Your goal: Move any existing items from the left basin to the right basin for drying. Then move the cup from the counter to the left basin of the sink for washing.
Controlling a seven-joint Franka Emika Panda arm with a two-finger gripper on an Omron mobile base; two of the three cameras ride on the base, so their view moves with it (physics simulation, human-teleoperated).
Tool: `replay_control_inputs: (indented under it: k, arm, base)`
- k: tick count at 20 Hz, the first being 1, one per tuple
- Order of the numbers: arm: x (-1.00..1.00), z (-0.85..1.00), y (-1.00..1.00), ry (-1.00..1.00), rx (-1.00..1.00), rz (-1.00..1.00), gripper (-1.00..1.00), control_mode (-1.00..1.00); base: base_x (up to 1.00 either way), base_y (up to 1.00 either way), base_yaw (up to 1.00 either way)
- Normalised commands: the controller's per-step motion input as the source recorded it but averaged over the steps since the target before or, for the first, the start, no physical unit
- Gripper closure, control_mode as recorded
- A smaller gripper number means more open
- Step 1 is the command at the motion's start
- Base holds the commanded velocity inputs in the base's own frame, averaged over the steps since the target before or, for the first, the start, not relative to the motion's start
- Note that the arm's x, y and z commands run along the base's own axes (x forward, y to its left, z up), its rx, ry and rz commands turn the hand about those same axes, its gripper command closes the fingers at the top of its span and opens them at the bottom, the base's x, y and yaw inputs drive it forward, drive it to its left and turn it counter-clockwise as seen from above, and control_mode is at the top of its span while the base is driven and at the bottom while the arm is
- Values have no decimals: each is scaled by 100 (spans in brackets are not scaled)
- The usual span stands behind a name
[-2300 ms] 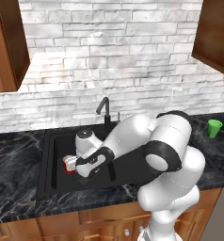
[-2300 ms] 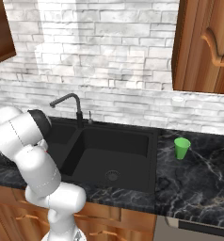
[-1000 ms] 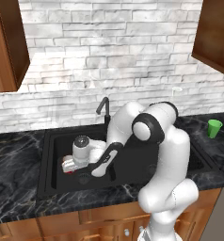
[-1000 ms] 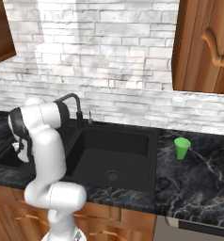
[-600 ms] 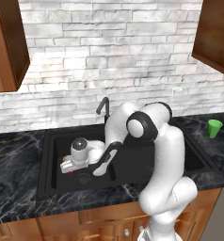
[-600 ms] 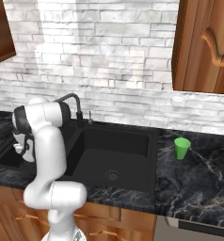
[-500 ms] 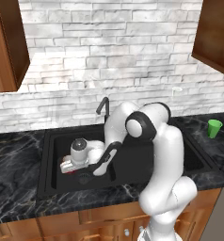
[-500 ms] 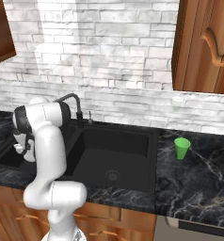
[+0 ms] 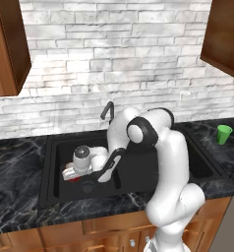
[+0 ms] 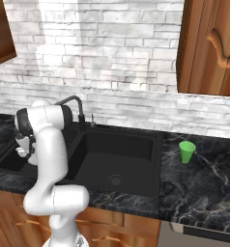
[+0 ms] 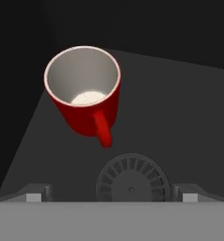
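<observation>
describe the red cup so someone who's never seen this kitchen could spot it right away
Find the black double sink in the dark marble counter, then its left basin. The red cup stands upright by the round grey drain. It is red with a white inside and a small handle, unlike the green cup on the counter.

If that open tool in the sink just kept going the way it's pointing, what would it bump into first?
Probably the red cup, a little left of the line, or the basin floor near the drain. The tool is open and holds nothing; depth is hard to judge.
</observation>
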Motion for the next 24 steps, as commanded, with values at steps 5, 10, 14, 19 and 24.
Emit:
replay_control_inputs:
  k: [5,10,14,19,24]
  arm:
    - [20,-1,5,0,0,0,-100,-100]
    - [17,-2,7,0,0,0,-100,-100]
    - [14,-3,8,0,0,0,-100,-100]
    - [18,-5,9,0,0,0,-100,-100]
    - [11,-7,5,0,0,0,-100,-100]
  base:
    - [0,0,0]
    - [0,0,0]
    - [0,0,0]
    - [0,0,0]
    - [0,0,0]
